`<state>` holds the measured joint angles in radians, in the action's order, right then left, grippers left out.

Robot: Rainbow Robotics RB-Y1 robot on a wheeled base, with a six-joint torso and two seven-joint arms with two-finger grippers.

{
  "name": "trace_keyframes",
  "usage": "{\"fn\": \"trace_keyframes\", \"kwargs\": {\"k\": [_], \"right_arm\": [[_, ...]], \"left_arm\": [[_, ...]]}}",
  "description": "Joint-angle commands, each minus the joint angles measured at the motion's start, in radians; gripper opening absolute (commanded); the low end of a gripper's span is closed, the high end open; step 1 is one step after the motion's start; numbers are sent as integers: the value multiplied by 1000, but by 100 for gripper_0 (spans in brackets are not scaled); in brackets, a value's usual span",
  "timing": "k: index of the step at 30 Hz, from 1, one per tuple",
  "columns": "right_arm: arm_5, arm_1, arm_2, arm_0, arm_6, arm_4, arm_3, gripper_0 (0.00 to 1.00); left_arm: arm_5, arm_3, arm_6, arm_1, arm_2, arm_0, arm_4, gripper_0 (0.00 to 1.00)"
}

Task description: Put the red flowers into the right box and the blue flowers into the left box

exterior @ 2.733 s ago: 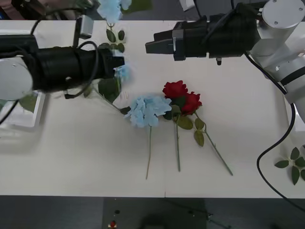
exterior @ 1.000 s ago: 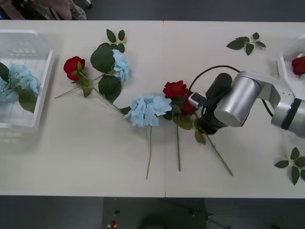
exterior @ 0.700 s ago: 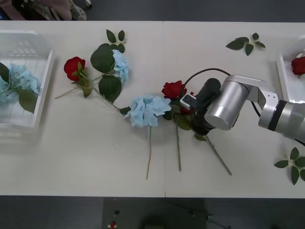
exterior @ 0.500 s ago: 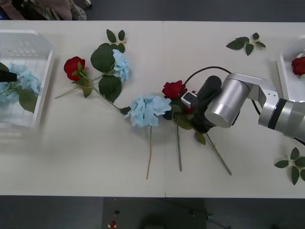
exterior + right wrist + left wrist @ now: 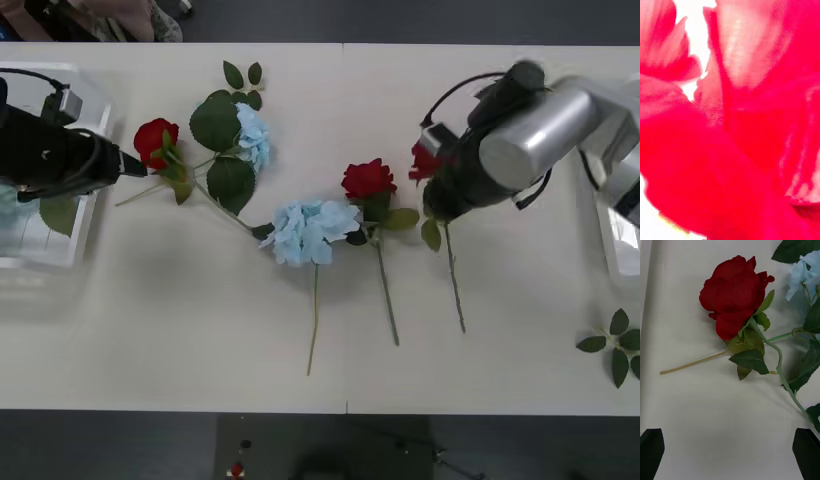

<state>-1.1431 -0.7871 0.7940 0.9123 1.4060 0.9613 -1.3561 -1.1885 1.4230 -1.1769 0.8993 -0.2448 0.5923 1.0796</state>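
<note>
White tabletop [image 5: 200, 330] has one rose fewer in its middle cluster: the right gripper [image 5: 432, 168], low over that pair a second ago, has pulled away toward the translucent white right box [image 5: 612, 245] with a deep-red artificial rose [image 5: 422, 160] — jaws seemingly closed on it, fingers hidden. Bloom points to the far edge, its long thin stem trailing nearly straight toward the robot. By the translucent left box [image 5: 82, 225], the left gripper [image 5: 128, 168] gapes empty beside a second red rose [image 5: 733, 296] — next, probably.

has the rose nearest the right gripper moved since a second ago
Yes. The right gripper has carried that red rose up and away from the other centre rose it lay against, toward the right box.
</note>
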Motion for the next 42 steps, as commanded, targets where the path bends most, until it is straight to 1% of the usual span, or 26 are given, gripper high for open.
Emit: {"fn": "trace_keyframes", "kwargs": {"k": [1,3,6,8,9,12,13,18,19,20,23,25,27,31,32,33,34,35,36,37,38,39,40,42], "right_arm": [[-109,-86,-297,46,171,2,61,0],[-147,-100,-394,68,238,-38,127,0],[-148,-124,-424,119,358,-141,224,0],[-112,-139,-426,146,423,-217,298,0],[-70,-147,-424,154,449,-250,339,0],[34,-155,-424,152,490,-309,422,0],[97,-155,-415,152,510,-337,477,0],[295,-158,-340,152,515,-395,620,0],[365,-158,-314,152,510,-406,672,0],[391,-158,-305,152,508,-408,692,0],[540,-156,-237,152,481,-429,802,0],[603,-152,-191,152,438,-447,864,0],[628,-152,-161,152,398,-443,900,0],[663,-152,-93,142,337,-446,925,0],[672,-152,-79,137,323,-452,925,0],[681,-152,-67,132,307,-466,925,0],[689,-152,-64,129,300,-472,927,0],[706,-153,-61,120,291,-480,927,0],[726,-153,-61,114,291,-483,930,17],[737,-153,-61,109,291,-481,933,25],[760,-153,-61,103,294,-478,937,38],[775,-153,-61,96,292,-475,942,47],[784,-153,-61,92,298,-473,945,51],[787,-153,-61,88,300,-466,947,58]], "left_arm": [[26,-110,59,-42,-65,121,-55,100],[44,-176,60,-77,-73,156,-73,100],[86,-263,59,-128,-79,190,-76,100],[119,-309,57,-165,-85,204,-86,100],[141,-329,57,-181,-85,208,-92,100],[184,-358,56,-209,-85,212,-107,100],[204,-372,57,-223,-85,212,-115,100],[233,-400,57,-260,-90,210,-136,100],[237,-400,59,-263,-103,212,-153,100],[237,-398,60,-264,-110,213,-164,100],[264,-401,62,-277,-142,213,-227,100],[273,-401,66,-286,-168,213,-267,100],[277,-401,69,-293,-185,213,-300,100],[277,-401,71,-303,-188,213,-354,100],[279,-401,71,-304,-188,215,-357,88],[279,-401,71,-307,-188,213,-363,63],[277,-401,71,-307,-188,215,-365,49],[277,-401,71,-309,-188,215,-369,19],[277,-401,71,-310,-188,213,-374,1],[279,-403,71,-310,-188,213,-377,0],[277,-401,71,-312,-188,213,-380,0],[277,-401,71,-312,-188,215,-382,0],[279,-401,71,-310,-188,215,-383,0],[279,-397,71,-312,-188,213,-388,0]]}}
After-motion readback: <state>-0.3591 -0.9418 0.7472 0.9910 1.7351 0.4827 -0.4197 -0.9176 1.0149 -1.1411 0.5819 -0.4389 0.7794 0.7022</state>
